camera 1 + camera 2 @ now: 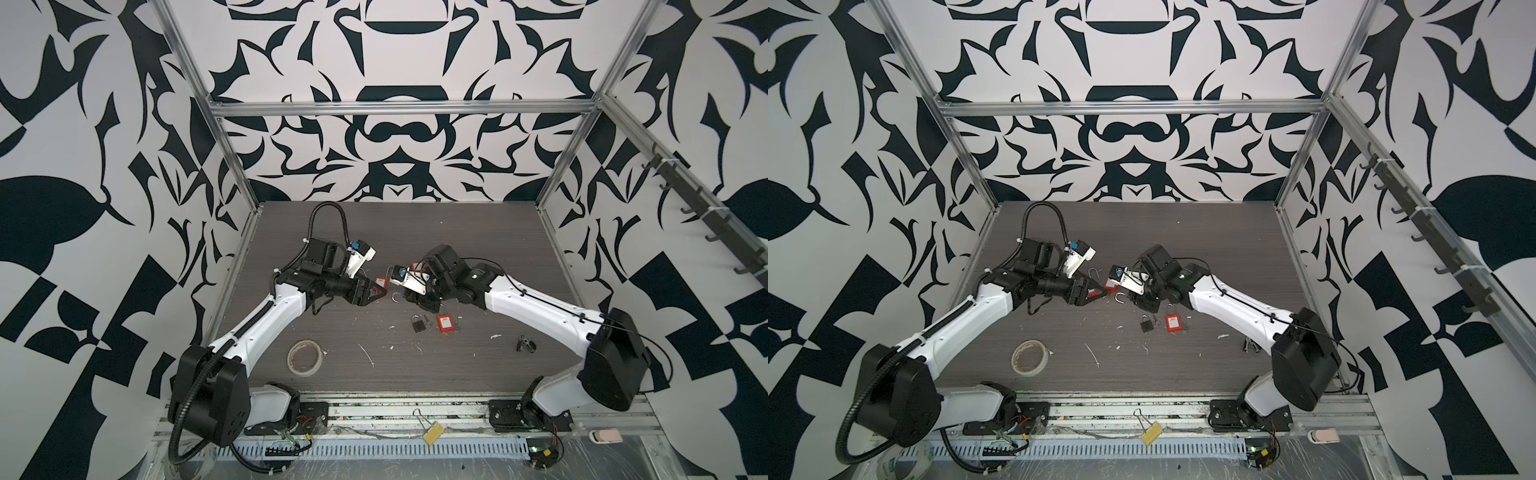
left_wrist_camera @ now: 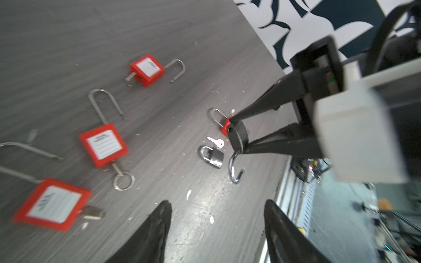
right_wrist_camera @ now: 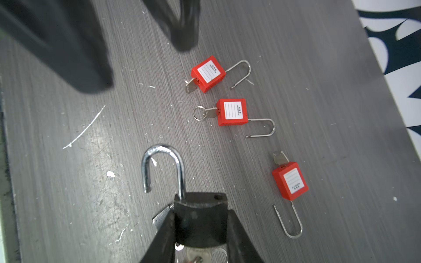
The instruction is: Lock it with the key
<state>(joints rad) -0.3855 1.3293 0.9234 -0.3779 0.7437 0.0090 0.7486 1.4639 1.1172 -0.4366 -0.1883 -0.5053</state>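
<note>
padlock (image 3: 200, 218): dark body, chrome shackle (image 3: 163, 164) swung open | key (image 3: 200, 253) at its base | clamped in right pincer (image 3: 201, 213), mid-frame in both top views

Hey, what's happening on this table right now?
The right end effector grips a dark grey metal padlock, its chrome shackle swung open and a silver key in its base. The left end effector hangs open and empty nearby. Three red plastic padlocks lie open-shackled on the grey wood-grain table.
</note>
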